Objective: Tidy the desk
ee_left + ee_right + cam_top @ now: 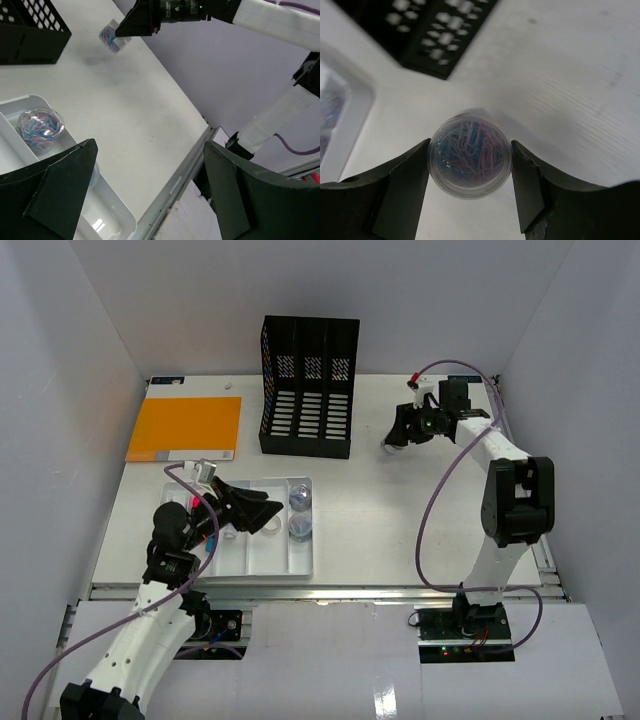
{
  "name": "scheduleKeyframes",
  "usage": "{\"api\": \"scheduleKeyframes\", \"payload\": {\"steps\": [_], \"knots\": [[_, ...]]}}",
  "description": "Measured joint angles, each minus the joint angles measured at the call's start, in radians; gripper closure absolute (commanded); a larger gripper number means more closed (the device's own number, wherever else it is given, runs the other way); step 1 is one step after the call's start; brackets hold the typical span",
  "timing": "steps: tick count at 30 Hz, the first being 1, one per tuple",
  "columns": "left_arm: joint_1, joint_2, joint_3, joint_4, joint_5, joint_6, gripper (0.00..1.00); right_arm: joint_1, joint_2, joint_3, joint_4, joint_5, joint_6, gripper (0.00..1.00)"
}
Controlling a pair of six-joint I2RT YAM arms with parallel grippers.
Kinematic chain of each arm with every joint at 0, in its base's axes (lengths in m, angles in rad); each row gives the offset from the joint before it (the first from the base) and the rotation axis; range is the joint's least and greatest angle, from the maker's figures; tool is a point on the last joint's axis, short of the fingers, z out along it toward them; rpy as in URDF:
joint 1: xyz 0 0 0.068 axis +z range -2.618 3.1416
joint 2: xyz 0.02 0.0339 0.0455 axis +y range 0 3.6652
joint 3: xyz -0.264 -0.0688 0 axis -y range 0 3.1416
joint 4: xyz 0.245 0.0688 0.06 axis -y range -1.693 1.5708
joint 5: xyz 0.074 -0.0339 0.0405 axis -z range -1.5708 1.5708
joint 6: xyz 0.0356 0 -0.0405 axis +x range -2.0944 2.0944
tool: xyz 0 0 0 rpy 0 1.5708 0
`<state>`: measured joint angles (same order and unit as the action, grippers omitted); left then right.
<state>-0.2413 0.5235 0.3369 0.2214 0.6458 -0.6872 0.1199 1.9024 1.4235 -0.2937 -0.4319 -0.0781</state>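
Though blurred at its rim, the paper-clip jar (470,157) sits clamped in the right gripper (398,440) above the far right of the worktop (370,515); left gripper (150,150) gapes empty over the tray (268,552), hiding its middle.

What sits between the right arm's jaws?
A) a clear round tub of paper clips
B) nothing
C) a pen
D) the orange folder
A: the right wrist view shows the clear paper-clip tub pressed on both sides by the jaws of the right gripper.
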Motion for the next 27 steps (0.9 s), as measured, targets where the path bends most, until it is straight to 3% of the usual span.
{"api": "scheduleKeyframes", "payload": {"steps": [5,10,15,27], "knots": [[0.0,0.116,-0.011,0.079,0.039,-0.096,0.02,0.079,-0.202,-0.108,-0.056,-0.324,-0.134,0.88],[0.0,0.101,-0.003,0.024,0.034,-0.088,0.02,0.343,-0.258,-0.117,-0.181,-0.438,-0.33,0.88],[0.0,-0.008,0.065,-0.188,-0.094,-0.025,0.02,0.61,-0.225,-0.105,-0.29,-0.435,-0.465,0.88],[0.0,-0.248,0.142,-0.552,-0.493,0.031,0.02,0.852,-0.012,-0.009,-0.373,-0.308,-0.539,0.89]]}}
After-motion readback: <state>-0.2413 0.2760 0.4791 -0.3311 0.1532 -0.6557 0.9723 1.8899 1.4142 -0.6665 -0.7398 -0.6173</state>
